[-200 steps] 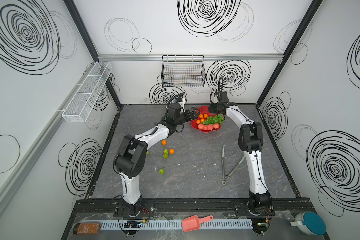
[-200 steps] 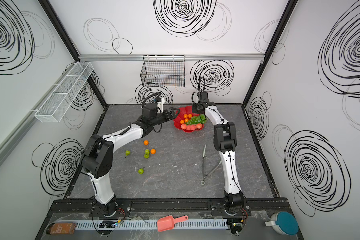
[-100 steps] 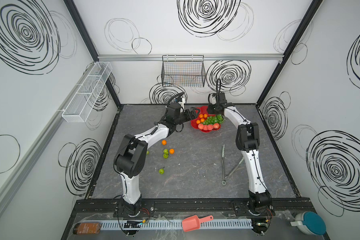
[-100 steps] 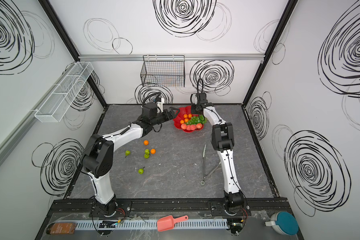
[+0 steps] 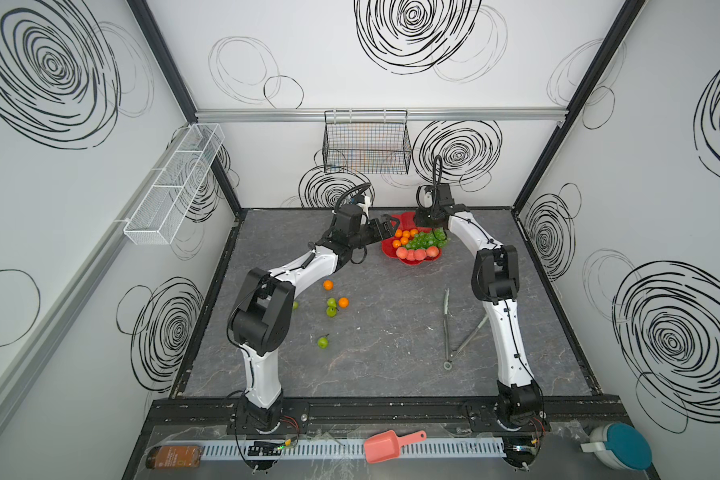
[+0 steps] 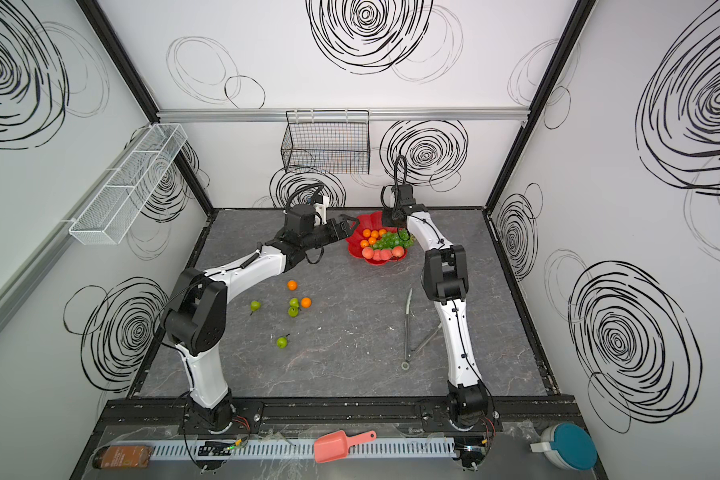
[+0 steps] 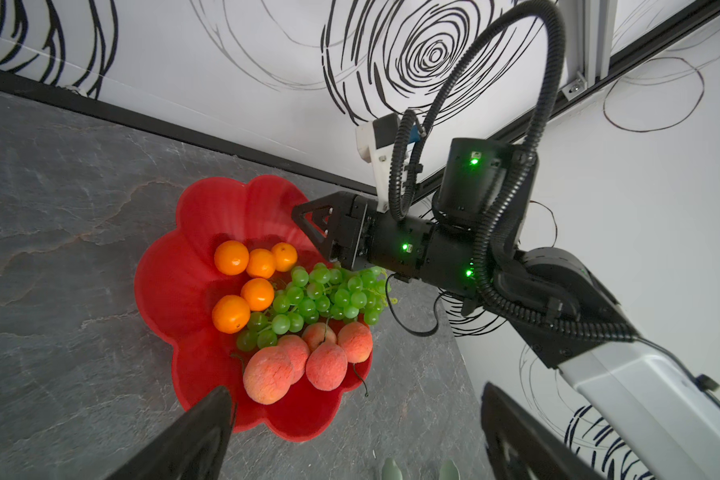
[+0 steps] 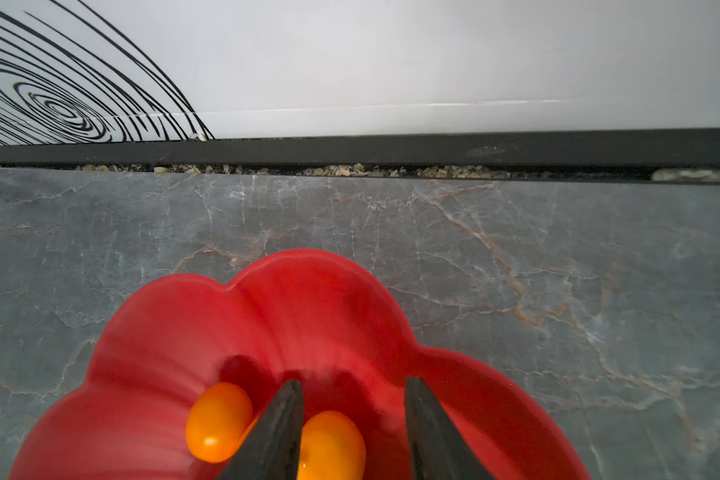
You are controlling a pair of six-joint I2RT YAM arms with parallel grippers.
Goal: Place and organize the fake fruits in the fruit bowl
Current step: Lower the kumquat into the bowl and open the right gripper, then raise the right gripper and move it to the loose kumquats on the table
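Red glossy plastic identifies the target: the flower-shaped fruit bowl with scalloped rim stands at 12 to 1 o'clock on the grey marble-pattern table, near the back wall.

1. Right gripper: positioned over the bowl's 12 o'clock petal. Over the last second my fingers here have spread further apart. They are now released. One small round orange plastic fruit lies between them on the bowl floor, against one finger and clear of the other. I judge this orange delivered.

2. Left gripper: fingers spread wide with nothing between them, held at the bowl's 9 to 10 o'clock rim. Its position is unchanged from a second ago.

3. Bowl contents, read in a top view: five oranges in the 10 o'clock sector, the bunch of translucent green grapes from centre to 3 o'clock, and the pink-red peaches at 6 o'clock. Grouping by kind is intact.

4. Outstanding: two loose oranges and four small green pears with stems lie at 8 to 9 o'clock of the table centre, well apart from the bowl. The bare 12 o'clock petal looks the likely place for the pears.
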